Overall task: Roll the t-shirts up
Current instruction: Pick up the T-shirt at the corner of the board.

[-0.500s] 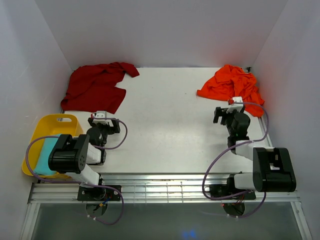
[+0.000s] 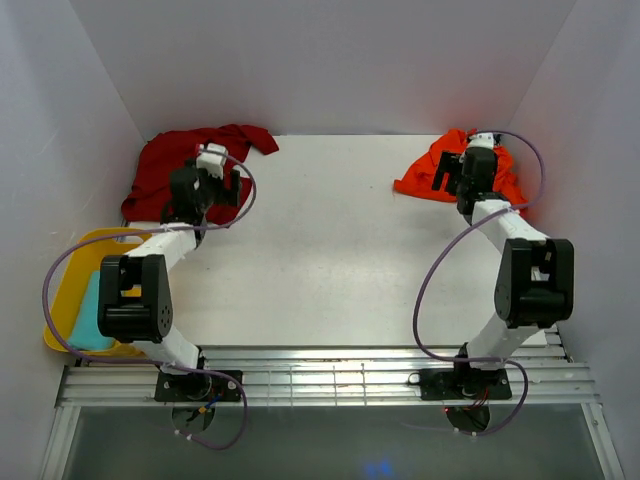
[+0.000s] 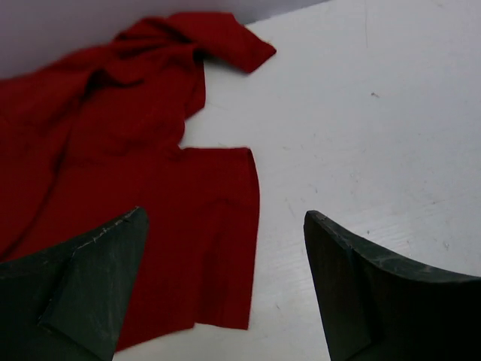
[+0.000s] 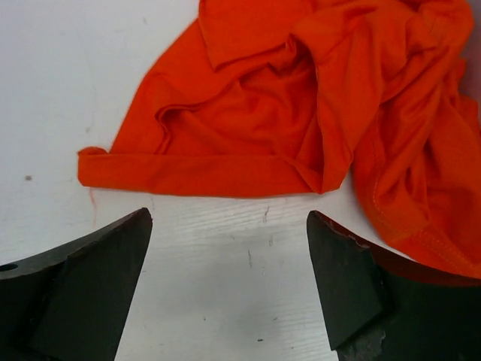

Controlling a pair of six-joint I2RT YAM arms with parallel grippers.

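Both arms are stretched out to the far end of the worktop [image 2: 330, 250].

Left pincer [image 3: 225, 216]: jaws spread wide, gripping nothing. It's over the near right corner of the dark crimson t-shirt [image 2: 155, 170], which lies loosely spread with some bunching in the upper left of the top view, against the back wall. In the left wrist view the left finger sits over the cloth and the right finger over bare worktop. The shirt's straight edge runs down between them, and one sleeve points to the upper middle of the frame. The fingertips don't touch the cloth but sit well above it.

Right pincer [image 4: 229, 214]: also spread wide, gripping nothing. The orange-red t-shirt [image 2: 415, 180] is crumpled in the upper right of the top view, partly under the wrist. In the right wrist view both fingers frame bare worktop just short of a folded hem that crosses mid-frame. The bunched bulk fills the upper right.

Yellow plastic tub [image 2: 70, 265] is at the left edge, near the left arm's base, with something teal [image 2: 95, 310] in it. Purple cables [image 2: 430, 290] loop off both arms. Each wrist has a white block, and any print on it is too small to read.
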